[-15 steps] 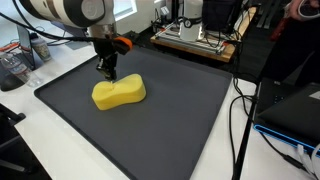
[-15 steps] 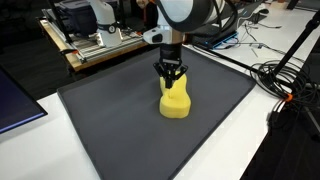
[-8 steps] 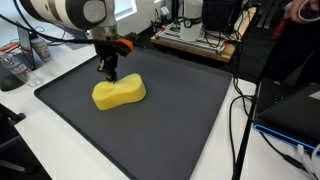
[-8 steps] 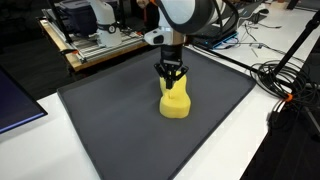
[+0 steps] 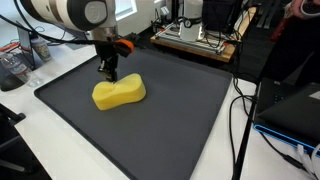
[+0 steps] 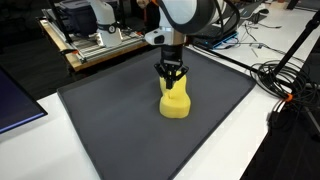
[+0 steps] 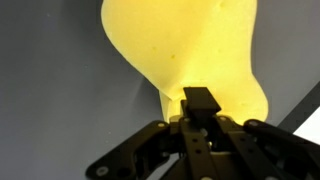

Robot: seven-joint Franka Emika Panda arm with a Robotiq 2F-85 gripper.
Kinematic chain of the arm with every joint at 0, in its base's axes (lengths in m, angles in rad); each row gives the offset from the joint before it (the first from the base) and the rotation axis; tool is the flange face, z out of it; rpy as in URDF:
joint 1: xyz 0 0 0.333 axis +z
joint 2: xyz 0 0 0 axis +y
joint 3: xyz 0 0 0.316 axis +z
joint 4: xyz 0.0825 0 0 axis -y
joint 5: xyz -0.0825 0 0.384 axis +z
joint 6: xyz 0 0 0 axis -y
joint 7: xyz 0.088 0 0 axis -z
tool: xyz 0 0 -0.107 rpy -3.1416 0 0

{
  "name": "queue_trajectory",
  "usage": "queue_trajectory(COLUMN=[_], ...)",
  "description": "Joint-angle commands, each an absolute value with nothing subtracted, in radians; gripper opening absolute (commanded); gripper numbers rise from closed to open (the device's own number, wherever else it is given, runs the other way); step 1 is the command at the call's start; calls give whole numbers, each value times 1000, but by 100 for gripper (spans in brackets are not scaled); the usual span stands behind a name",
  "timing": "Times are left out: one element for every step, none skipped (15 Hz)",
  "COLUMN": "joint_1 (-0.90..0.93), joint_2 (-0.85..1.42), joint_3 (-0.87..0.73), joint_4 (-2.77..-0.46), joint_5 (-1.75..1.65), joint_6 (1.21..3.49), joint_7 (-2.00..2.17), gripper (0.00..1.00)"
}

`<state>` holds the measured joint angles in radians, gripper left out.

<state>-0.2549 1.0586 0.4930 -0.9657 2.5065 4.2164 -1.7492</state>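
Keeping the jaws nearly closed, fingertips (image 7: 200, 100) a small gap apart, and touching down on the waist of the yellow sponge (image 5: 119, 93). Not showing, even in the wrist view, whether any foam is being pinched between them.

Lying flat on the black mat (image 5: 180, 115), well inside its edges, with the narrow waist under the jaws and an end on either side. Resting, mat and all, on the white desk (image 5: 40, 150). Coming down from above on the arm (image 5: 70, 12), with orange trim showing just over the jaws.

Standing well apart, beyond the mat's far edge: a wooden board (image 5: 195, 42) carrying equipment, and a dark box (image 5: 262, 45). Trailing over the desk beside the mat: black cables (image 6: 285, 80). Lying at the mat's other side: a dark blue panel (image 6: 15, 105), cut off by the picture's edge.

Showing the touched waist of the sponge below the jaws in both exterior views. Cutting off the sponge's far end at the top of the wrist view.

Holding exactly as a second ago: jaws, arm and sponge all staying in place.
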Motion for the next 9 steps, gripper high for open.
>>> queue_trajectory(joint_1=[-251, -258, -263, -264, -270, -270, -276, -281, -285], joint_2=[1097, 1084, 1069, 1063, 1051, 1039, 1024, 1009, 998], joint_3=[483, 488, 492, 494, 499, 499, 503, 508, 511], joint_4=[-985, -1003, -1017, -1013, -1023, -1024, -1037, -1053, -1065], joint_5=[2507, 2507, 2507, 2507, 2507, 2507, 2507, 2507, 2507], joint_6=[4220, 4221, 4221, 4220, 4220, 4220, 4220, 4220, 4220], joint_7=[-1728, -1723, -1713, -1715, -1710, -1706, -1701, -1697, -1693], gripper=[3, 3, 3, 3, 3, 3, 3, 3, 3])
